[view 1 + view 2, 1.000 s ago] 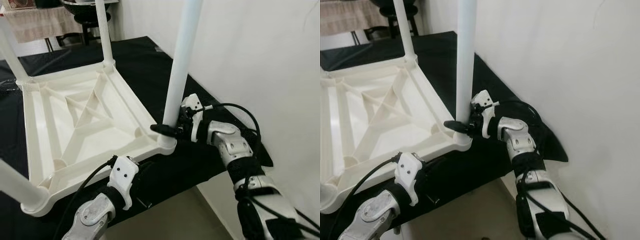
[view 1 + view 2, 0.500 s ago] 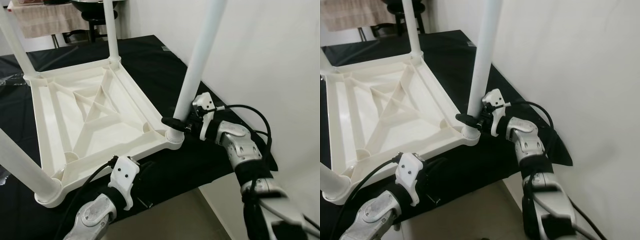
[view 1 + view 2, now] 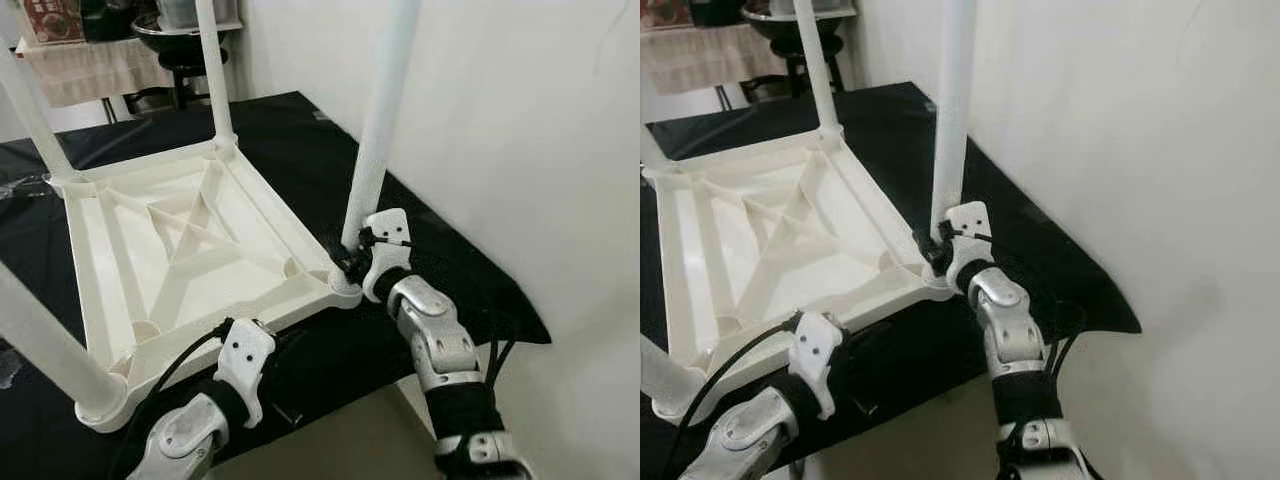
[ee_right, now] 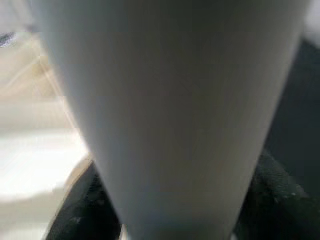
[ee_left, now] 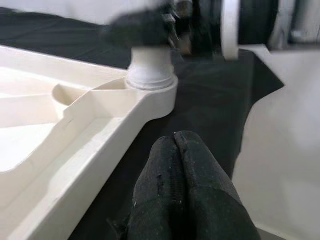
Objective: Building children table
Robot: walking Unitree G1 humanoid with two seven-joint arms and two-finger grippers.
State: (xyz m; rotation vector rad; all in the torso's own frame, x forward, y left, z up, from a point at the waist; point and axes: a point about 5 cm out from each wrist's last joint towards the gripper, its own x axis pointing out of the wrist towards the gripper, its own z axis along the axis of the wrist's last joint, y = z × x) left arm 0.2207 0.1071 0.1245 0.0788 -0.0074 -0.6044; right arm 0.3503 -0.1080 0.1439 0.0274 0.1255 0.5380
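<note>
Nearest, the left gripper (image 5: 182,192) hangs at the near edge of the black-covered work surface (image 3: 440,270), fingers pressed together and empty, just short of the overturned white tabletop (image 3: 190,250). At that tabletop's near right corner, the right gripper (image 3: 352,262) clamps the base of a white leg (image 3: 378,130) standing upright in its socket. The plastic looks light, stiff and smooth, likely slippery; a hold low near the socket should steady it best. Farther legs (image 3: 213,70) stand seated.
</note>
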